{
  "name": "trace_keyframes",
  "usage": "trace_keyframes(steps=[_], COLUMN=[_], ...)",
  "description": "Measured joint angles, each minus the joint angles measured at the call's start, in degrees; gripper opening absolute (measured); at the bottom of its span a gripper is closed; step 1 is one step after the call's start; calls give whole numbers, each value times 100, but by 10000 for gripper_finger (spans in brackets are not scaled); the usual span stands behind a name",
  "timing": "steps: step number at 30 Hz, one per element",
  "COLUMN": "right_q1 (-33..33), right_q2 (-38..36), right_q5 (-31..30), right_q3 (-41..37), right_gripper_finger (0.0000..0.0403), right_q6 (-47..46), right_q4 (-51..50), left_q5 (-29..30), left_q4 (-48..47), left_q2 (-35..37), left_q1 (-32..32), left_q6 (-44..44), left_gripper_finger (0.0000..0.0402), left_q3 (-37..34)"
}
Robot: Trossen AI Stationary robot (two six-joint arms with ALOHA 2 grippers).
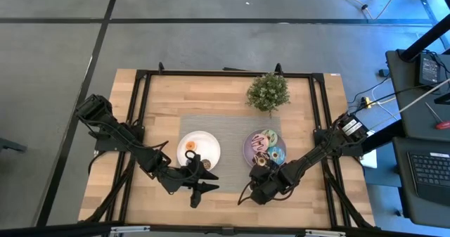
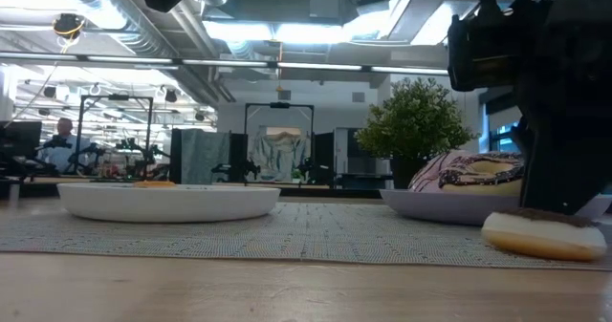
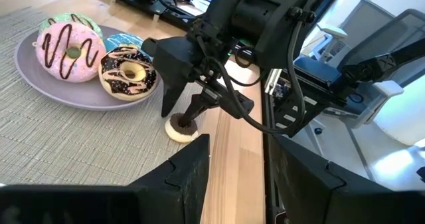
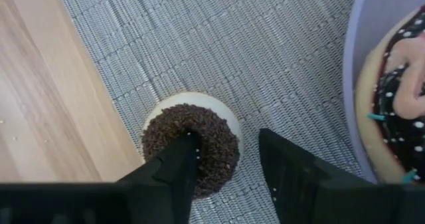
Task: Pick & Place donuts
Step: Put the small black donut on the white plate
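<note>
Nearest my right wrist camera, the right gripper (image 4: 229, 167) straddles the mini dark brown donut (image 4: 191, 141) lying on the grey mat (image 4: 219, 44) at seven o'clock of the lilac plate (image 1: 250, 150), jaws part-open, nothing held, so I close squarely across its ring.

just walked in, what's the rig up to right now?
Donut sorting. The right tool is down on a mini dark brown donut lying on the mat beside the lilac plate, one finger in its hole, one outside; not lifted yet. The large donuts sit on that plate. The left tool waits by the white plate, which holds an orange mini.
</note>
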State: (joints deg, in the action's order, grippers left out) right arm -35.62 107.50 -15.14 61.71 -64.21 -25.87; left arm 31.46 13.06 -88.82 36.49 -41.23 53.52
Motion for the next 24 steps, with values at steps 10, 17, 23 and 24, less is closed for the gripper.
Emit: trace_keyframes(steps=[10, 17, 23, 24], right_q1=[41, 268, 582, 643], right_q2=[-72, -377, -507, -507], right_q5=[276, 442, 892, 993], right_q3=[205, 885, 1900, 2083], right_gripper_finger=[91, 89, 88, 88], right_q6=[680, 1418, 2447, 2618], right_q4=[-115, -514, -877, -926], left_q5=[-98, -56, 143, 151], left_q4=[0, 101, 370, 469], left_q2=[0, -7, -17, -17], left_q1=[22, 15, 11, 11], left_q6=[315, 2348, 4574, 4971], left_gripper_finger=[153, 153, 152, 152], left_q3=[0, 0, -2, -2])
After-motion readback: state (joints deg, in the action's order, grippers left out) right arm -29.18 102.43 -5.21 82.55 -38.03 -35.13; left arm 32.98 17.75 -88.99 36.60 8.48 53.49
